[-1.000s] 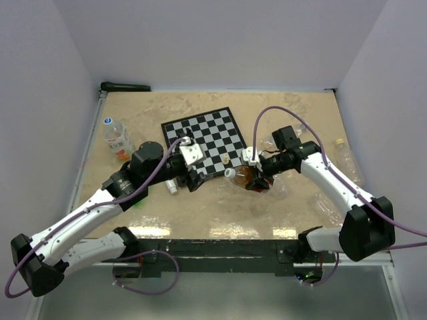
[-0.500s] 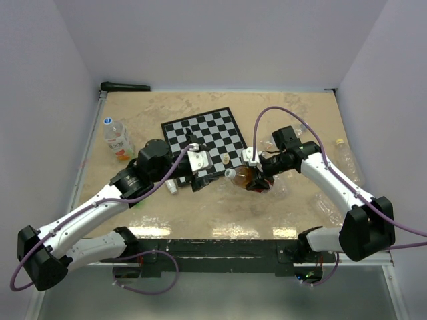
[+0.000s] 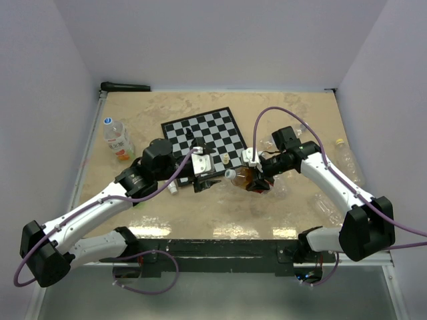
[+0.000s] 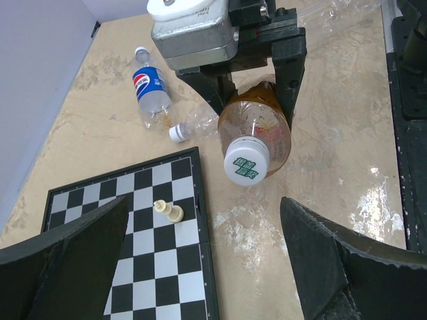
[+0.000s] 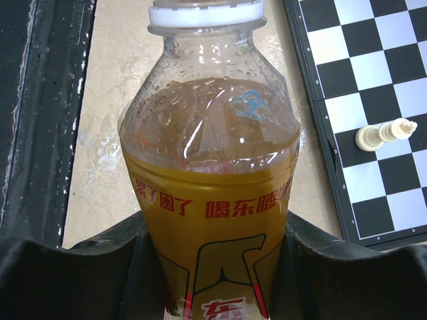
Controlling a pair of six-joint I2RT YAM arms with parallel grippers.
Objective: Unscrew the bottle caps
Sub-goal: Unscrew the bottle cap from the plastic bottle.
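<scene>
Right wrist: amber-filled bottle (image 5: 213, 200), white cap (image 5: 205, 15) on, clamped in right hand (image 3: 256, 178); left hand (image 3: 208, 175) apart.

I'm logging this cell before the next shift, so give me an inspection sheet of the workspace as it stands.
Surface: beige table, glossy patches.
Job's things: amber bottle with white cap on; Pepsi bottle lying capped.
Clutter: chessboard, cream chess piece lying on it.
Grippers: left gripper open, facing the cap; right gripper shut on the amber bottle.
Cables: purple cables looping over both arms.
Surroundings: plain walls on three sides.
</scene>
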